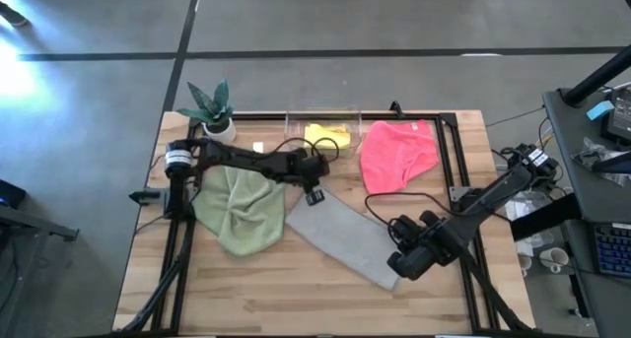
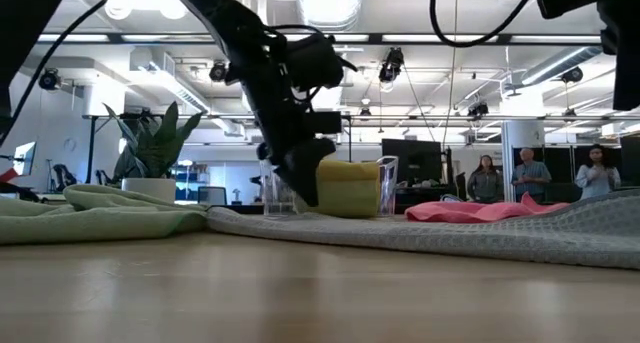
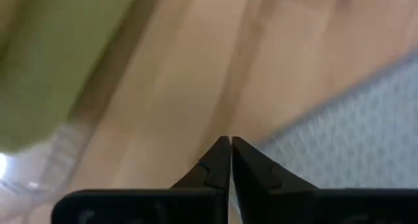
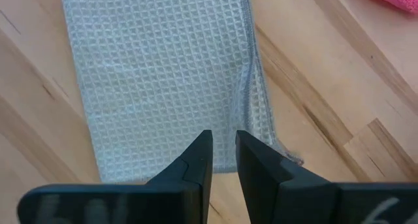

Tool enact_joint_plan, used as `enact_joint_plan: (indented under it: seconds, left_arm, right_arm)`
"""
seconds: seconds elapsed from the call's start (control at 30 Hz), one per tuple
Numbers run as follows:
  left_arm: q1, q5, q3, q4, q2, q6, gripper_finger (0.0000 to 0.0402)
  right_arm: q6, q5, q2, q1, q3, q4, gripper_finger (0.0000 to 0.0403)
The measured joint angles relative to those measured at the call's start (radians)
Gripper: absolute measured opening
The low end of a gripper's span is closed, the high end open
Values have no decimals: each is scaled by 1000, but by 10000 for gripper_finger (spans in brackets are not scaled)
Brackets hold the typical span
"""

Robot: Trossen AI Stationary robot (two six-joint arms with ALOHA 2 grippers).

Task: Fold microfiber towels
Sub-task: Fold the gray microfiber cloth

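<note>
Four towels counted: one sage green, one grey, one pink, one yellow. Left fingers together, holding nothing; right fingers slightly apart, also holding nothing.

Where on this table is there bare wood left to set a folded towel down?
Bare wood runs along the table's near edge, below the sage green towel and grey towel. A smaller patch lies between the grey towel and pink towel. The far side is crowded: plant, clear bin holding the yellow towel.
</note>
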Motion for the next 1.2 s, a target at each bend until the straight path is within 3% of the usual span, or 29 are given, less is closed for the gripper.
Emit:
enact_joint_plan:
  seconds: [0.27,0.57,0.97,1.2]
  left_arm:
    - [-77,174,21,-14,-72,-80,1]
    - [-252,207,-28,-63,-55,-208,1]
    - [-258,164,-88,-57,-24,-226,1]
    - [-188,41,-92,-2,-21,-51,1]
  right_arm:
    - [0,-1,0,-1,0,0,57]
    - [-30,-1,0,-1,0,1,57]
    - [-43,-1,0,-1,0,5,57]
    - [-21,0,0,-1,0,5,57]
